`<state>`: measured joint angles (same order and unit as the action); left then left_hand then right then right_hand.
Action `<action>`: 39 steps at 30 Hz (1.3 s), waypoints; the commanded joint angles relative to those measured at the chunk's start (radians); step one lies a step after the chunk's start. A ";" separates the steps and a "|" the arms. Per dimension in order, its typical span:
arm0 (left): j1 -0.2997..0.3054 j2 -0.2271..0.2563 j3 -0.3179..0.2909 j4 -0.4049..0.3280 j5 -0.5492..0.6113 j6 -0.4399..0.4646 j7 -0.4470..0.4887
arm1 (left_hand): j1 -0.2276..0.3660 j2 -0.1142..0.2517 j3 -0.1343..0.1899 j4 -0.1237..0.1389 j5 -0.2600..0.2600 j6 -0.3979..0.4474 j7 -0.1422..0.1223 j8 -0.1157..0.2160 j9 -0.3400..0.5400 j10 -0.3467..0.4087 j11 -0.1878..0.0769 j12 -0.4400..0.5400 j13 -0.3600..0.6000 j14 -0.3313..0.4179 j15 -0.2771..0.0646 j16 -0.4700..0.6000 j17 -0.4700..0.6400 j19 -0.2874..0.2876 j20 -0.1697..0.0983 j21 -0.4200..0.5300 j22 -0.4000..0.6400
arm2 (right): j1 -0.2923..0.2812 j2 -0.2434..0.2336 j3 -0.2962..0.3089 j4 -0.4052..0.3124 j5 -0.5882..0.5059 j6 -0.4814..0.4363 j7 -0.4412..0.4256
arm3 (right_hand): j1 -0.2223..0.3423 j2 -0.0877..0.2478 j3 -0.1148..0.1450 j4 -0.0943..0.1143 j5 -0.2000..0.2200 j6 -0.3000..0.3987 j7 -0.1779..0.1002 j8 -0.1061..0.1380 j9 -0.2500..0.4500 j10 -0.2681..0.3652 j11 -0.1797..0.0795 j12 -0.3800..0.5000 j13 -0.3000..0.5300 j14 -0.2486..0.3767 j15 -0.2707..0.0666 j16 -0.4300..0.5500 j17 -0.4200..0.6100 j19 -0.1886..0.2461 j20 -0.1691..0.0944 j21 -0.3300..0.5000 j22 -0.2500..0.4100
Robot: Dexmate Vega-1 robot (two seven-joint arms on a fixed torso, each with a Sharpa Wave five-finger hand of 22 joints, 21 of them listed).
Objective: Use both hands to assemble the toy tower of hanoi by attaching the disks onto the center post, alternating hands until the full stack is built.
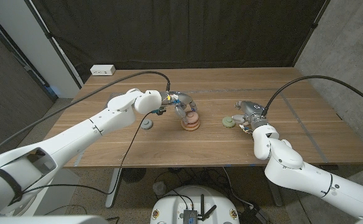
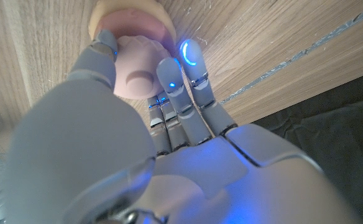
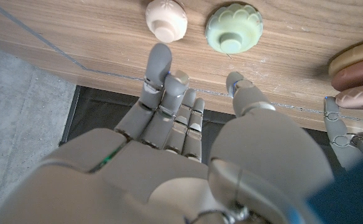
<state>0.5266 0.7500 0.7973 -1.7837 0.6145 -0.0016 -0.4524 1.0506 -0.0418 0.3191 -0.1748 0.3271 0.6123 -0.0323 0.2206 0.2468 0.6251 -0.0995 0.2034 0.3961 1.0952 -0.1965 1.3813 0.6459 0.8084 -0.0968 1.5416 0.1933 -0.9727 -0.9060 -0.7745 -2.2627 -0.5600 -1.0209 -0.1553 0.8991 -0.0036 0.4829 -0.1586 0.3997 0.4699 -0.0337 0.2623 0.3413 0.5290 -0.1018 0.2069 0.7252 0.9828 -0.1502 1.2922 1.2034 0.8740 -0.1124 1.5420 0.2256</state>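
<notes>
The stack [image 1: 191, 123] stands mid-table, with tan and brown disks below and a pink disk [image 1: 192, 116] on top. My left hand [image 1: 180, 104] arches over it. In the left wrist view its thumb and fingers [image 2: 171, 78] hold the pink disk [image 2: 135, 74] from both sides, above a tan disk [image 2: 132, 14]. To the right of the stack, a green disk [image 1: 229, 121] and a small cream disk [image 1: 241, 127] lie in front of my right hand [image 1: 251, 114]. That hand [image 3: 188, 124] holds nothing, its fingers short of the green disk [image 3: 234, 28] and cream disk [image 3: 166, 18].
A grey disk [image 1: 147, 124] lies on the table left of the stack, under my left forearm. A white power strip [image 1: 102, 70] sits at the far left corner. A dark curtain hangs behind the table. The stack [image 3: 357, 74] also shows in the right wrist view.
</notes>
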 commanded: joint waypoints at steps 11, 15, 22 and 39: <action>-0.010 -0.016 0.022 0.034 -0.005 -0.014 0.004 | 0.011 0.007 0.008 0.014 0.008 -0.001 -0.009 0.004 0.010 0.062 -0.068 0.005 0.091 0.011 -0.024 -0.007 0.005 0.011 -0.114 0.002 0.002 | 0.006 -0.007 -0.010 -0.007 0.011 -0.018 -0.005 | -0.003 0.009 0.006 -0.003 0.005 0.005 -0.001 -0.001 0.003 0.011 -0.003 0.000 0.002 -0.002 -0.069 0.002 0.000 -0.001 -0.102 0.004 0.002; -0.014 -0.017 0.027 0.032 -0.001 -0.015 -0.004 | 0.013 0.008 0.008 0.013 0.009 -0.002 -0.010 0.003 0.010 0.058 -0.072 0.004 0.091 0.008 -0.024 -0.010 0.003 0.010 -0.115 0.002 0.002 | 0.004 -0.009 -0.009 -0.011 0.013 -0.020 -0.010 | -0.003 0.009 0.007 -0.003 0.006 0.009 -0.001 0.000 0.003 0.012 -0.004 0.000 0.002 0.004 -0.068 0.009 0.006 -0.001 -0.102 0.004 0.002; -0.010 -0.014 0.024 0.025 0.002 -0.014 0.001 | 0.010 0.005 0.006 0.015 0.008 -0.009 -0.011 0.001 0.010 0.050 -0.073 0.001 0.092 0.006 -0.024 -0.014 0.002 0.007 -0.113 0.001 0.002 | 0.003 -0.015 -0.007 -0.015 0.018 -0.017 -0.014 | -0.002 0.010 0.007 -0.004 0.007 0.010 -0.001 0.000 0.004 0.015 -0.004 0.001 0.003 -0.001 -0.069 0.003 0.000 0.000 -0.102 0.004 0.003; -0.017 -0.003 0.022 0.006 0.028 -0.034 -0.009 | -0.042 -0.015 -0.021 0.031 0.004 -0.066 -0.003 -0.018 0.009 -0.024 -0.062 -0.016 0.098 -0.006 -0.023 -0.031 -0.015 -0.003 -0.109 -0.007 -0.001 | 0.001 -0.019 -0.007 -0.022 0.030 -0.022 -0.020 | 0.000 0.011 0.007 -0.005 0.010 0.015 -0.004 0.001 0.004 0.021 -0.007 0.002 0.005 0.007 -0.069 0.010 0.006 0.002 -0.102 0.005 0.003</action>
<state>0.5162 0.7411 0.8208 -1.7662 0.6307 -0.0232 -0.4513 1.0347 -0.0544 0.2969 -0.1527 0.3299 0.5589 -0.0367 0.2071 0.2567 0.5916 -0.1354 0.1923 0.4695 1.0951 -0.1964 1.3570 0.6359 0.8081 -0.0965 1.5416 0.1905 -0.9699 -0.9205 -0.7817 -2.2794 -0.5370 -1.0376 -0.1716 0.8991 -0.0036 0.4856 -0.1613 0.4036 0.4772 -0.0410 0.2629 0.3410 0.5456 -0.1111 0.2073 0.7250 0.9829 -0.1502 1.2922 1.2046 0.8740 -0.1124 1.5420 0.2249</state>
